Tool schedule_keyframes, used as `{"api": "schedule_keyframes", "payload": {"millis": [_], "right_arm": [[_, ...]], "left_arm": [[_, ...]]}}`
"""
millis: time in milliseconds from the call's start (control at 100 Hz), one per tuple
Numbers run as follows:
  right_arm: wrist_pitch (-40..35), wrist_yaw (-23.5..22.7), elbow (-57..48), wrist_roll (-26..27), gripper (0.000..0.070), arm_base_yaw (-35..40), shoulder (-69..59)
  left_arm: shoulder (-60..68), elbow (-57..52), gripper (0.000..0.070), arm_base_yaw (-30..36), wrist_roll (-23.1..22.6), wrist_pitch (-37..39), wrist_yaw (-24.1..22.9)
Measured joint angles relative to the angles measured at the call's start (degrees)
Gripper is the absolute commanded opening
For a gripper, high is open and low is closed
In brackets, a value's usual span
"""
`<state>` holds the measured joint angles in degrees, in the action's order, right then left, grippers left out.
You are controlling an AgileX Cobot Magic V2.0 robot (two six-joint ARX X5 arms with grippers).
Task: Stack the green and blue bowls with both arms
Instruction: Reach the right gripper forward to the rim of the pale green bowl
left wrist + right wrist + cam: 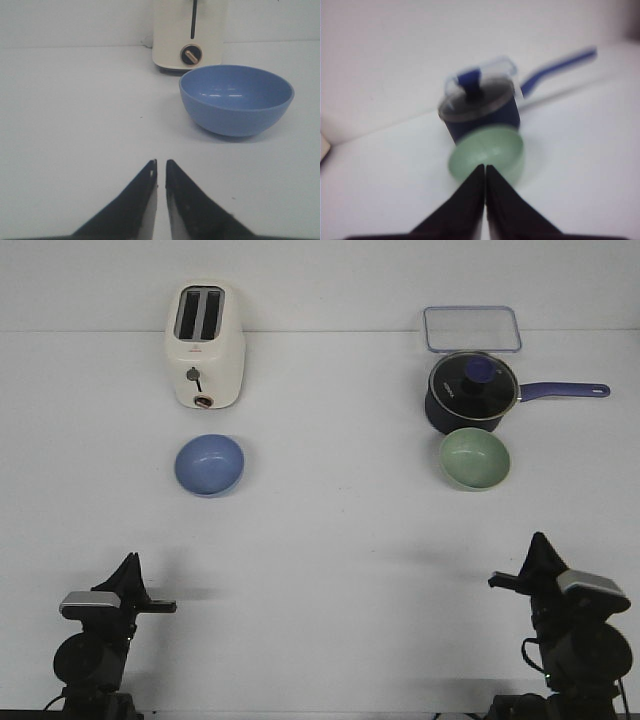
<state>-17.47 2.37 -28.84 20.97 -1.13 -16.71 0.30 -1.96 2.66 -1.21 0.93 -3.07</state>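
At the near edge of the white table (330, 570) the two slim black jointed arms wait, one at each corner. The left pointed black gripper with its silver-grey block (133, 570) sits at about 7 o'clock of the front view; in the left wrist view its two fingers (145, 200) are together, with only a thin slit between the tips, and they hold nothing. The right pointed black gripper with a silver-grey block (540, 545) sits at about 5 o'clock; in the right wrist view, which is blurred, its fingers (470, 205) are also pressed together and hold nothing.

Farther in, the small round matte periwinkle blue bowl (209, 464) stands upright on the table at about 10 o'clock from the table centre, well apart from the left gripper. The small round matte pale sage green bowl (475, 458) stands upright at about 2 o'clock, well apart from the right gripper. The two bowls are well apart from each other and both are empty.

Just behind the green bowl, at its 12 o'clock, stands the dark navy saucepan with a glass lid and a long blue handle (472, 392); if the two touch, I cannot tell. Behind the blue bowl, near it, stands the cream white two-slot toaster (204, 345). Farthest, at 12 o'clock from the saucepan, lies a clear rectangular plastic container lid (472, 329) near the back edge
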Motion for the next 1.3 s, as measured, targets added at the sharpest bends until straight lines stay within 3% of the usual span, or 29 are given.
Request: {"api": "schedule_keyframes", "payload": {"millis": [30,70,90,200,320,660,1070,1140,1200,1300], "right_arm": [[-1.64,0.04,-3.41,-0.28,0.0417,0.00,-3.26],[-3.85,0.02,-7.54,-0.83,0.0511,0.00,-7.80],[-4.94,0.02,-9.49,-1.09,0.0522,0.00,-10.23],[-11.02,0.02,-19.41,-2.60,0.0516,0.00,-23.04],[-13.60,0.72,-28.06,-4.83,0.0447,-0.11,-36.30],[-18.23,-4.20,-46.58,-7.91,0.0448,-5.81,-69.22],[-14.73,-8.87,-50.62,-8.79,0.0444,-8.31,-85.99],[-13.97,-9.57,-50.69,-8.79,0.0398,-8.31,-87.69],[-13.97,-9.90,-50.69,-8.79,0.0320,-8.31,-89.05],[-13.88,-9.88,-50.69,-8.76,0.0013,-8.31,-90.09]], "left_arm": [[0.00,0.00,0.0015,0.00,0.00,0.02,0.00],[0.00,0.00,0.0015,0.00,0.00,0.00,0.00],[0.00,0.00,0.0015,0.00,0.00,0.00,0.00],[0.00,0.00,0.0015,0.00,0.00,0.00,0.00],[0.00,0.00,0.0015,0.00,0.00,0.00,0.00],[0.00,0.00,0.0015,0.00,0.00,0.02,0.00],[0.00,0.00,0.0015,0.00,0.00,0.00,0.00],[0.00,0.00,0.0015,0.00,0.00,0.00,0.00],[0.00,0.00,0.0015,0.00,0.00,0.00,0.00],[0.00,0.00,0.0015,0.00,0.00,0.02,0.00]]}}
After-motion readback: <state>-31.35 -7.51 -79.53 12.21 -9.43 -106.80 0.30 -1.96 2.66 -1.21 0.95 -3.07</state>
